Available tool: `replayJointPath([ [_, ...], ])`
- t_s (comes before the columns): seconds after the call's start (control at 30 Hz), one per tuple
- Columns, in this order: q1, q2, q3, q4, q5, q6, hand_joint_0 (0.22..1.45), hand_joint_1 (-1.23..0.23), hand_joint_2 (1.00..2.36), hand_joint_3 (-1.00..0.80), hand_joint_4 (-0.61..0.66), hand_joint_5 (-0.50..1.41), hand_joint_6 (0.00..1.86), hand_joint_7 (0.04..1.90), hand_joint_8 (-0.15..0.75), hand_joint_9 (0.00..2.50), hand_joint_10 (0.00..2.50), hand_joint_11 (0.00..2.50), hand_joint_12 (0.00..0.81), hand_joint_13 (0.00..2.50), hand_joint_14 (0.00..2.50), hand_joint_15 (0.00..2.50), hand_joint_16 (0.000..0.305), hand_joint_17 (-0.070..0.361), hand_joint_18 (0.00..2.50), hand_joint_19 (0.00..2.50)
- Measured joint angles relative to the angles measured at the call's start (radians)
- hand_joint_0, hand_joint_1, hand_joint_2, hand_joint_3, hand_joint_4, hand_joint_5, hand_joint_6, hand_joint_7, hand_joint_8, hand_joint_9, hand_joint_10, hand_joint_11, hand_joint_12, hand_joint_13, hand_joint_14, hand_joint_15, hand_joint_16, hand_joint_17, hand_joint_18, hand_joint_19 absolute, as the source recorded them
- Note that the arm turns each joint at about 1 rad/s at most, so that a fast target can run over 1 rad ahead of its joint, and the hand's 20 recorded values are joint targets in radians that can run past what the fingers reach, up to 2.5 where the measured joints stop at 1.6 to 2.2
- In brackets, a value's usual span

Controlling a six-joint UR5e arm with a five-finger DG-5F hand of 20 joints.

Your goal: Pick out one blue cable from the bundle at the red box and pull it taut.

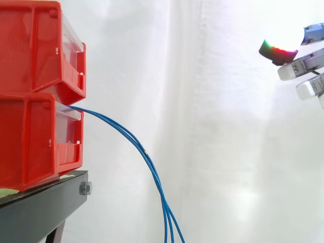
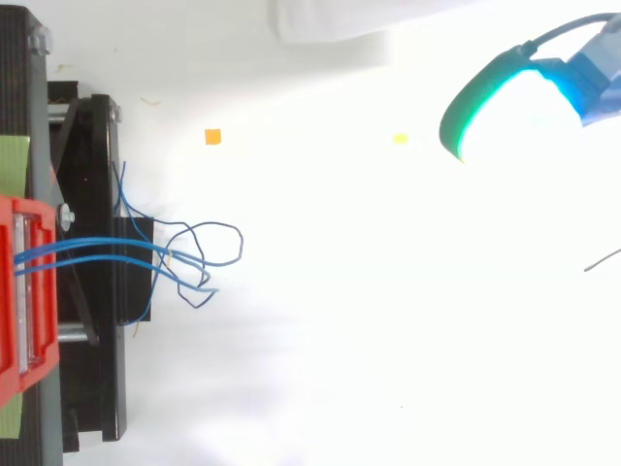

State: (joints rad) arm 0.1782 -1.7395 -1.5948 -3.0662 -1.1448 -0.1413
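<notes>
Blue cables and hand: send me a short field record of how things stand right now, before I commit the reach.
cables: blue cables leave the front of the lower red bin and droop in a slack curve
cable ends: loose loops beyond the black stand, seen from the top view
hand: hand at the side view's right edge, higher than the cable exit, well apart from the cables
fingers: relaxed, holding nothing
task state: no cable picked out, none taut
</notes>
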Motion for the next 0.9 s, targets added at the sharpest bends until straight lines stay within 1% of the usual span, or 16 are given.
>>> replayJointPath([
  [0.17, 0.002, -0.007, 0.000, -0.001, -0.016, -0.062, 0.48, -0.52, 1.00, -0.50, 0.09, -0.22, 0.50, 0.62, 0.199, 0.47, 0.00, 0.01, 0.333, 0.51, 0.01, 0.15, 0.053, 0.118, 0.42, 0.39],
  [0.23, 0.004, -0.019, 0.000, 0.010, -0.017, -0.092, 0.48, -0.52, 1.00, -0.50, 0.10, -0.22, 0.50, 0.62, 0.202, 0.49, 0.00, 0.01, 0.331, 0.52, 0.01, 0.15, 0.052, 0.118, 0.43, 0.38],
  [0.27, 0.006, -0.029, 0.001, 0.019, -0.017, -0.107, 0.48, -0.52, 1.00, -0.50, 0.10, -0.22, 0.50, 0.62, 0.203, 0.49, 0.00, 0.01, 0.333, 0.52, 0.01, 0.16, 0.053, 0.118, 0.43, 0.39],
  [0.3, 0.007, -0.048, 0.002, 0.033, -0.017, -0.128, 0.48, -0.52, 1.00, -0.50, 0.10, -0.22, 0.50, 0.62, 0.203, 0.49, 0.00, 0.01, 0.334, 0.53, 0.01, 0.15, 0.052, 0.118, 0.43, 0.39],
  [0.37, 0.009, -0.078, 0.004, 0.053, -0.017, -0.150, 0.48, -0.52, 1.00, -0.50, 0.10, -0.22, 0.50, 0.62, 0.205, 0.50, 0.00, 0.02, 0.338, 0.54, 0.01, 0.15, 0.052, 0.118, 0.44, 0.39],
  [0.4, 0.010, -0.097, 0.006, 0.066, -0.017, -0.158, 0.48, -0.52, 1.00, -0.50, 0.10, -0.22, 0.50, 0.62, 0.206, 0.50, 0.00, 0.02, 0.336, 0.54, 0.01, 0.15, 0.052, 0.118, 0.44, 0.40],
  [0.53, 0.011, -0.151, 0.015, 0.113, -0.013, -0.171, 0.49, -0.51, 1.00, -0.50, 0.11, -0.22, 0.50, 0.63, 0.208, 0.52, 0.00, 0.03, 0.336, 0.54, 0.01, 0.15, 0.052, 0.117, 0.45, 0.39],
  [0.63, 0.012, -0.184, 0.024, 0.149, -0.004, -0.182, 0.49, -0.51, 1.00, -0.50, 0.11, -0.22, 0.50, 0.62, 0.212, 0.52, 0.00, 0.04, 0.338, 0.56, 0.01, 0.18, 0.052, 0.117, 0.45, 0.40],
  [0.7, 0.012, -0.203, 0.034, 0.172, 0.006, -0.200, 0.49, -0.51, 1.00, -0.50, 0.11, -0.22, 0.50, 0.63, 0.212, 0.53, 0.00, 0.04, 0.338, 0.56, 0.01, 0.17, 0.052, 0.117, 0.45, 0.40],
  [0.8, 0.013, -0.220, 0.043, 0.198, 0.024, -0.238, 0.49, -0.52, 1.00, -0.50, 0.11, -0.22, 0.50, 0.63, 0.216, 0.54, 0.00, 0.05, 0.338, 0.57, 0.01, 0.19, 0.052, 0.117, 0.46, 0.41],
  [0.9, 0.016, -0.227, 0.047, 0.228, 0.048, -0.284, 0.49, -0.52, 1.00, -0.50, 0.12, -0.22, 0.50, 0.63, 0.217, 0.54, 0.00, 0.05, 0.339, 0.58, 0.01, 0.19, 0.052, 0.116, 0.46, 0.42],
])
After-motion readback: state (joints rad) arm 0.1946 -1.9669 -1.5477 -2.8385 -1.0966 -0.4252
